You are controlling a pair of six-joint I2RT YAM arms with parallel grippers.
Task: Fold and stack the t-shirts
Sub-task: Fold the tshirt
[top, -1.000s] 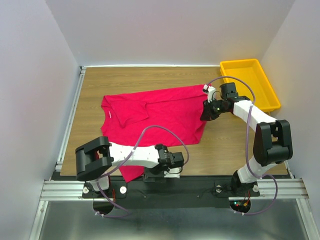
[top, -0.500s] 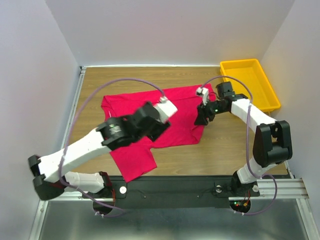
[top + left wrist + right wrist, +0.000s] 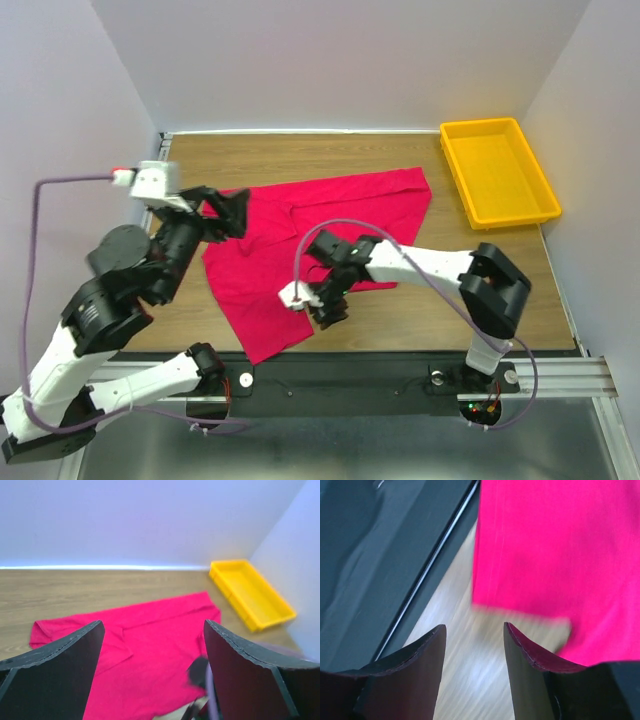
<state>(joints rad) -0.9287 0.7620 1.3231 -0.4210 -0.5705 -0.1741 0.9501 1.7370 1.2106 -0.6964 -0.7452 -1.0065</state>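
The crimson-red t-shirt [image 3: 370,200] lies spread flat on the wooden table [image 3: 300,155], its lower part reaching the near edge. High over the shirt's left end hangs my left gripper [image 3: 237,212], open. In the left wrist view that gripper [image 3: 153,625] stands wide open with nothing in it, looking down on the shirt [image 3: 145,645]. My right gripper [image 3: 328,308] is low at the shirt's near edge. In the right wrist view it [image 3: 474,627] is open over bare wood, with the shirt's hem [image 3: 560,545] just beyond the fingertips.
A yellow tray [image 3: 497,122] stands at the far right corner and also shows in the left wrist view [image 3: 252,592]. The black base rail [image 3: 350,365] runs along the near edge, close to the right gripper. White walls enclose the table.
The left arm swung up and left off the shirt, its gripper opening wider. The right gripper left the shirt's right side, opened, and moved to the near edge.
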